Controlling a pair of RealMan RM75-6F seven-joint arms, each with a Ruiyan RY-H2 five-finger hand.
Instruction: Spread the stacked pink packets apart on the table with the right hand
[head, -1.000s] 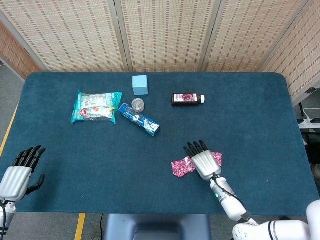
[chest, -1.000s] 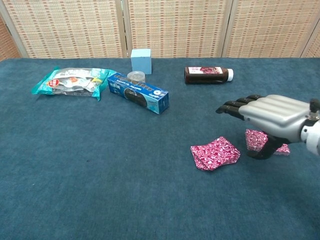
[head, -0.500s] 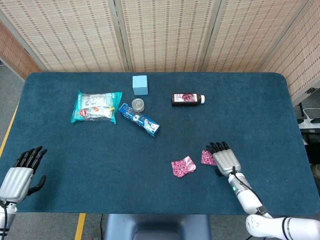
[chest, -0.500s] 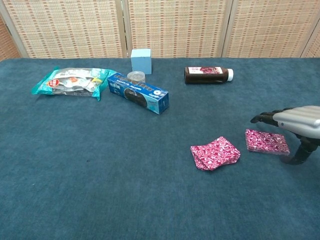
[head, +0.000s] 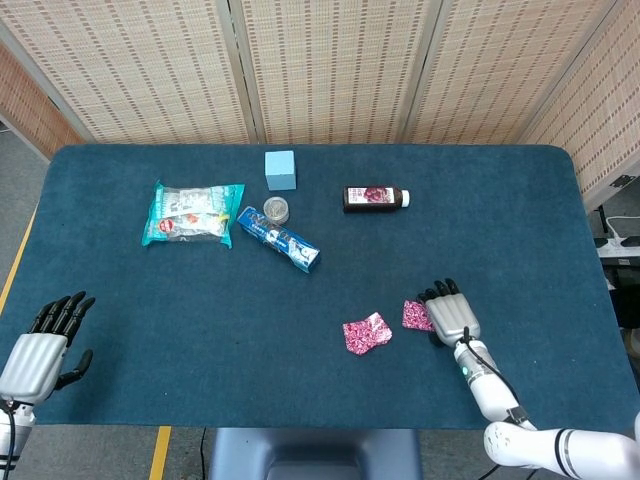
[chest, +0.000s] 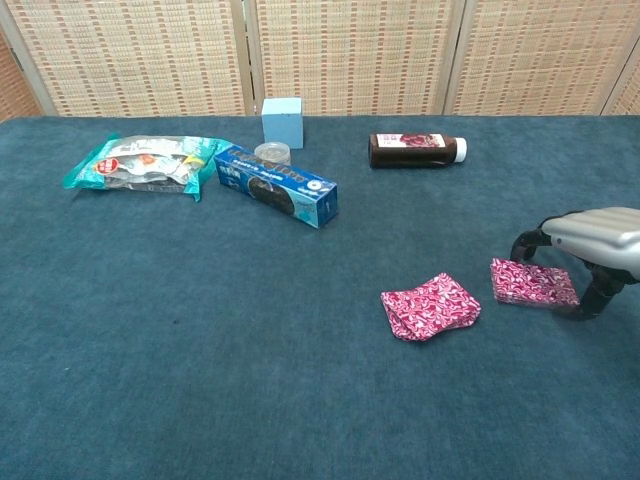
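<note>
Blue felt desk (head: 200, 330), broad and napped, likely grippy enough to drag at thin foil. Near its front right, two pink packets, apart, with bare felt between: left packet (chest: 431, 305) slightly puckered and raised at one edge, right packet (chest: 533, 282) flat, its outer edge under the right hand (chest: 590, 250). Judged light, thin, soft and crinkly, probably slick on top; better slid under flat fingertips than pinched, and if lifted, taken at a raised edge or corner. Little risk of damage beyond creasing.

Right hand seen arched over the right packet's outer end, dark fingertips (chest: 527, 243) curled down near the far corner, thumb down by the near corner; whether pressing, pinching or just clear of it, cannot tell. Left hand (head: 45, 340) at the desk's near left corner, fingers apart, holding nothing. Farther back: teal snack bag (head: 192, 212), blue box (head: 279, 239), small jar (head: 276, 209), pale blue cube (head: 280, 169), dark bottle (head: 375, 197).

Against the frame one second back: right hand then between the packets, covering part of the right one, fingers stretched forward; now shifted rightward to that packet's outer end with fingers curled. Packets themselves in much the same places, already separated.
</note>
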